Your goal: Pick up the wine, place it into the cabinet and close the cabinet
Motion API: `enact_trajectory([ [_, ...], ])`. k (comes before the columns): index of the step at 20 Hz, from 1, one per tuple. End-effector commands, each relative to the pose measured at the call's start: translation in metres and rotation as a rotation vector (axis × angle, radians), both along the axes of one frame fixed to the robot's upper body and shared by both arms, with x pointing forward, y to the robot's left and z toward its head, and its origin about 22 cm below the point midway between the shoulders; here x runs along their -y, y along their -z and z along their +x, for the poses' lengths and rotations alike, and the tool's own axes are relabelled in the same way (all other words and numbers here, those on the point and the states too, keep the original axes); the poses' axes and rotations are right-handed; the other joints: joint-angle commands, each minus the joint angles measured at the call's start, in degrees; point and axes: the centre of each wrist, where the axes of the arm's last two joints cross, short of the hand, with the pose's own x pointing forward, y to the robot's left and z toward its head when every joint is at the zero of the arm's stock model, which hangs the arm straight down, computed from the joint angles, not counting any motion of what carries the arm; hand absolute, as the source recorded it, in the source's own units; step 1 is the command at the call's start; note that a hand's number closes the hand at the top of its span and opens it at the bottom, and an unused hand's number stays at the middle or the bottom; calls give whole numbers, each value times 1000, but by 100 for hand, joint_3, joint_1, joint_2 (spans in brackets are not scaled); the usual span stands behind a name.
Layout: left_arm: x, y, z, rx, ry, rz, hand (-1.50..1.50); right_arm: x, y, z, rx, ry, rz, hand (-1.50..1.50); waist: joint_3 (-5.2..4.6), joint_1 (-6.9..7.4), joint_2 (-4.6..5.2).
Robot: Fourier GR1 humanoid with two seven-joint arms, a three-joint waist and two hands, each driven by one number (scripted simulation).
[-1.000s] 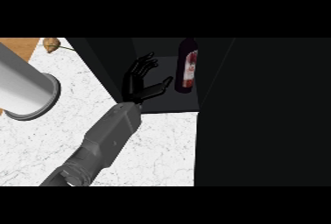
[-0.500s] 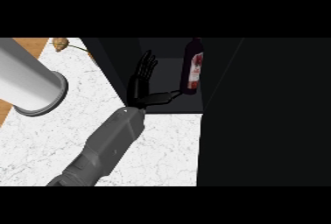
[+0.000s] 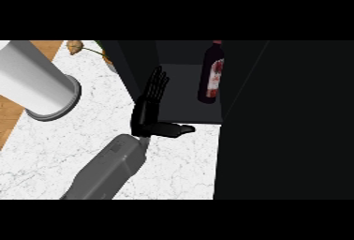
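One hand alone is seen, the left hand [image 3: 146, 115]; the right is not shown at all. Much of the cabinet [image 3: 183, 96] is lost in darkness. Its right side is one black mass, and where door ends and wall begins cannot be made out. The wine [image 3: 212, 77] is seen inside, upright at the right of the lit floor. Its top is met by the view's upper edge and its label is only a red-and-pale smear. A white cylinder [image 3: 38, 82] at the left is cut off by the edge too, and a small tan thing [image 3: 75, 46] at the top cannot be identified.

Now the hand: it is held at the cabinet's left front corner. The fingers [image 3: 158, 84] are kept straight, slightly spread and pointed into the opening, with the thumb [image 3: 176, 129] stuck out to the right. Nothing is gripped, and the wine is left apart, to the fingers' right. The forearm [image 3: 110, 168] is laid diagonally across the counter [image 3: 183, 171].
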Motion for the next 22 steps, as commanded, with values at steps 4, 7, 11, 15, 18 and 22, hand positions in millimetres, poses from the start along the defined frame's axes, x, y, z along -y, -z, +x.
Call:
enact_trajectory([
  [4, -28, -43, -60, 28, 46, 6, -150, -7, -11, -12, 11, 0, 9, -150, 10, 8, -13],
  [7, -34, -67, -80, 27, 45, -11, -150, -14, -24, -9, 9, -21, -3, -150, 6, -46, 18],
  [11, -35, -65, -114, 21, 28, -40, -150, -10, -9, -3, 19, -31, -35, -150, 5, -122, 46],
  [15, -52, -81, -125, 51, 6, -35, -150, 3, -18, 7, -23, -95, -121, 150, 5, -120, 51],
  [18, -61, -88, -146, 40, -26, -44, -150, -6, -15, -4, 7, -209, -248, 150, 7, -79, 37],
  [22, -96, -86, -158, 45, -95, -6, -150, -16, -19, -26, -25, -351, -284, 150, 3, -122, 37],
])
